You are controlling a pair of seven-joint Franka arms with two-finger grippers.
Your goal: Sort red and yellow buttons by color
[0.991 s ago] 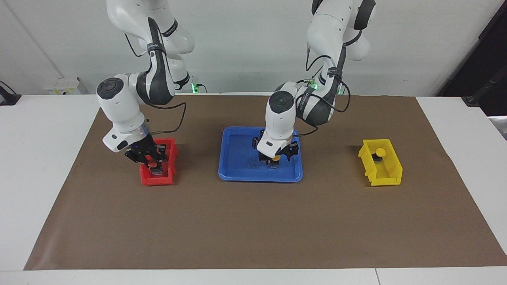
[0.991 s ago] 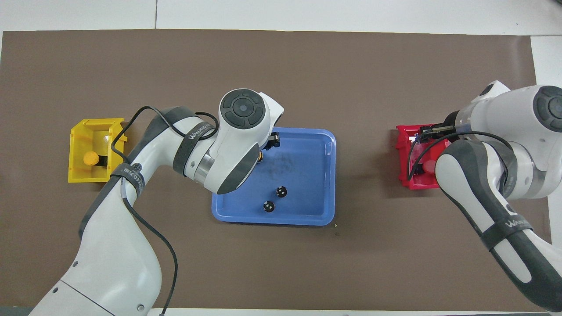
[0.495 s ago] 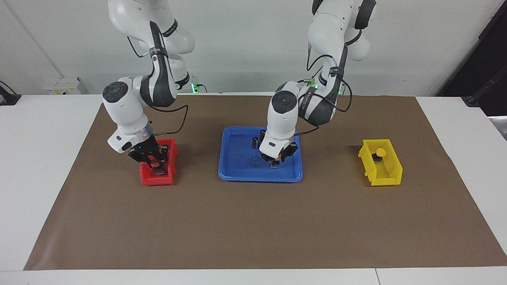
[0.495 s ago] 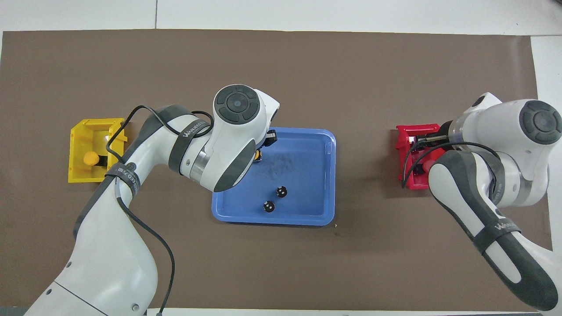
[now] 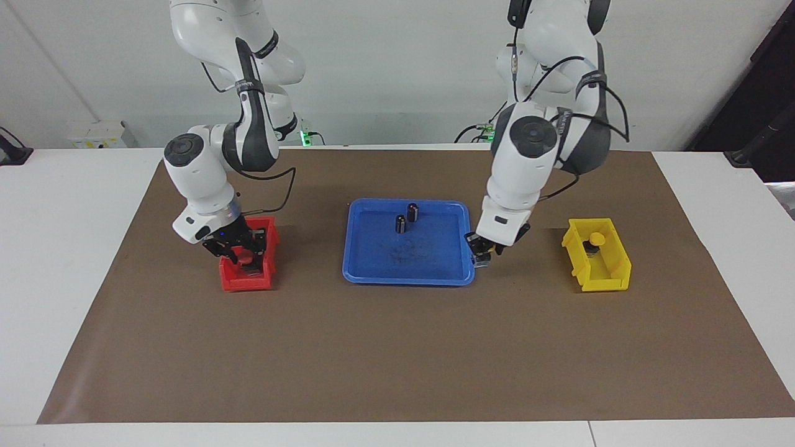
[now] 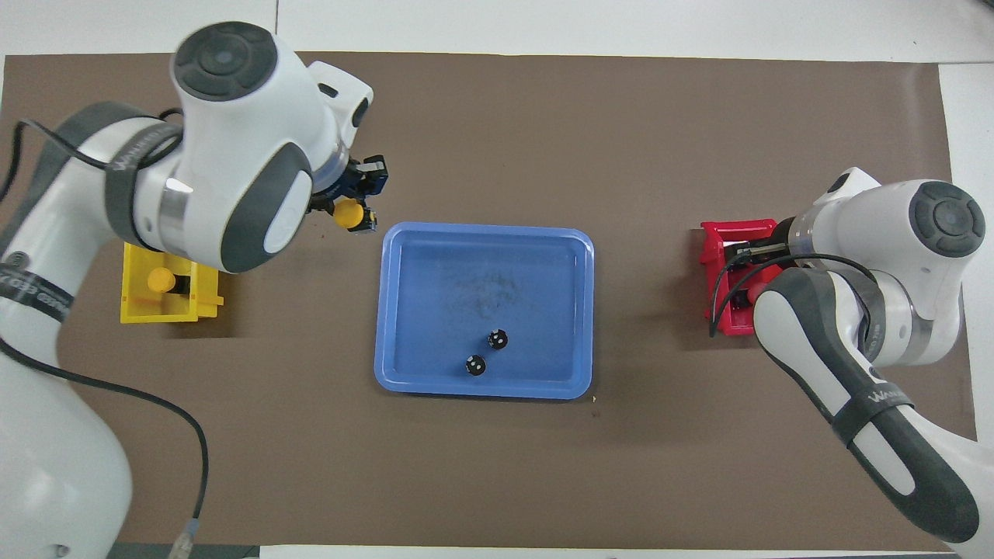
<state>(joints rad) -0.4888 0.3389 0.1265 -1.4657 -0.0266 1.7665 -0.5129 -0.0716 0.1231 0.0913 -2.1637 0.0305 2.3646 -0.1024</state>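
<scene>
Between tray (image 5: 372, 273) and bin (image 5: 615, 276), yellow button (image 6: 347, 213) cap-up.

Bright, even overhead light (soft short shadows beside the bins), both views sharp.

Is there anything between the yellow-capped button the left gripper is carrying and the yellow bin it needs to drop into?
Nothing visible. The left gripper holds the yellow-capped push-button just off the blue plastic tray, toward the left arm's end. Only bare brown mat lies between it and the yellow plastic bin.
</scene>
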